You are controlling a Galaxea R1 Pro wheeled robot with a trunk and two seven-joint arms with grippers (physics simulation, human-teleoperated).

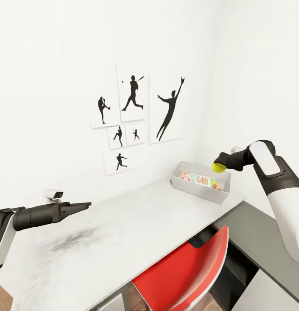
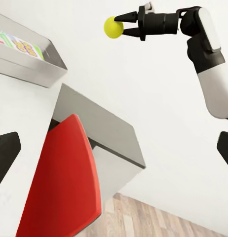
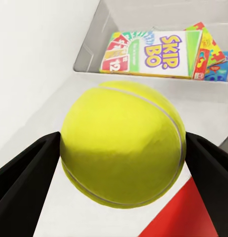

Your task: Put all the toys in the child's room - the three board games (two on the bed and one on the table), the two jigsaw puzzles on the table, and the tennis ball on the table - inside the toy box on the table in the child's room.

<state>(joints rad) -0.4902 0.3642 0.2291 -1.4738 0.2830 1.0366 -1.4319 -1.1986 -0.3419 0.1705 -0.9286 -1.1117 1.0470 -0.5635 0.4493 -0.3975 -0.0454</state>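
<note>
we see the tennis ball [image 1: 218, 167] clamped between the jaws of the right gripper [image 1: 219, 165], one dark finger pressed on each side of it, held in the air just above the near rim of the toy box [image 1: 201, 191]. in the right wrist view the ball [image 3: 123, 143] bulges large between the two black fingers [image 3: 25, 182], its white seam curving across the fuzz. from the left wrist view the ball [image 2: 113, 27] sits at the tips of the right gripper [image 2: 119, 25], well clear of the tabletop.

the left gripper [image 1: 82, 206] hangs over the near left part of the tabletop [image 1: 123, 229], holding nothing; its jaws look drawn together to a point in the head view, though in its own wrist view the dark fingers [image 2: 6, 155] sit at opposite edges, so we cannot tell how wide they stand.

the toy box rests at the far end of the light tabletop, against the wall corner. inside it lie colourful game boxes [image 3: 148, 54]; one reads "skip bo". the other lettering is too small to read. a jigsaw puzzle [image 3: 218, 54] peeks out beside them, partly covered.

a red chair [image 1: 188, 272] is tucked beneath the tabletop, partly hidden by it. black silhouette sports pictures [image 1: 134, 116] hang on the white wall.
</note>
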